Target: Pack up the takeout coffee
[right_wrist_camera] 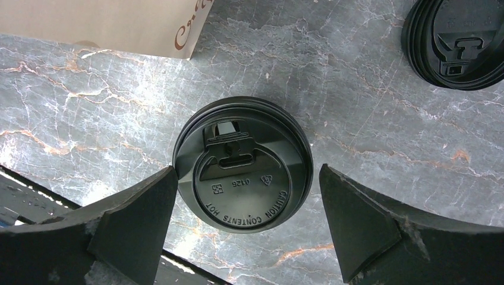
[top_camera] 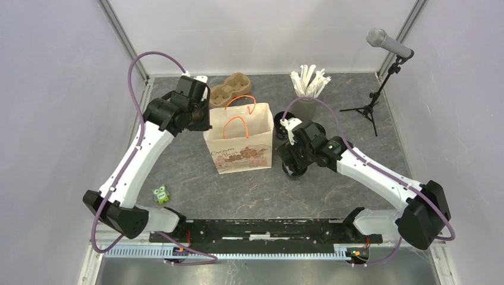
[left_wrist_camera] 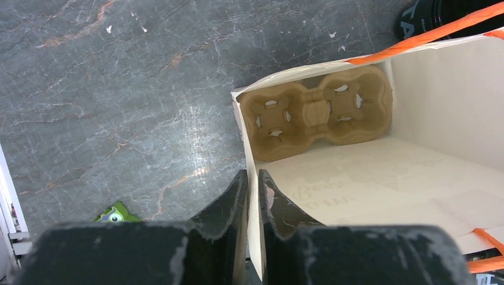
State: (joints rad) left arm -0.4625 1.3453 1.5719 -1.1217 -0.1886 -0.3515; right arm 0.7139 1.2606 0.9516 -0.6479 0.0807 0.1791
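Left gripper [left_wrist_camera: 252, 179] seemingly pinches the paper bag [left_wrist_camera: 428, 172] wall to hold it open; right gripper [right_wrist_camera: 246, 172], jaws apart, straddles the takeout coffee [right_wrist_camera: 243, 199] for pickup.

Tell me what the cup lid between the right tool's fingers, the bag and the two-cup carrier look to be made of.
The lid looks like black plastic with a slight sheen, going by its moulded raised lettering and sip tab. The bag looks like matte, pale tan paper with printed art and folded edges. The carrier is probably moulded pulp: brown, dull, with a rough-looking surface.
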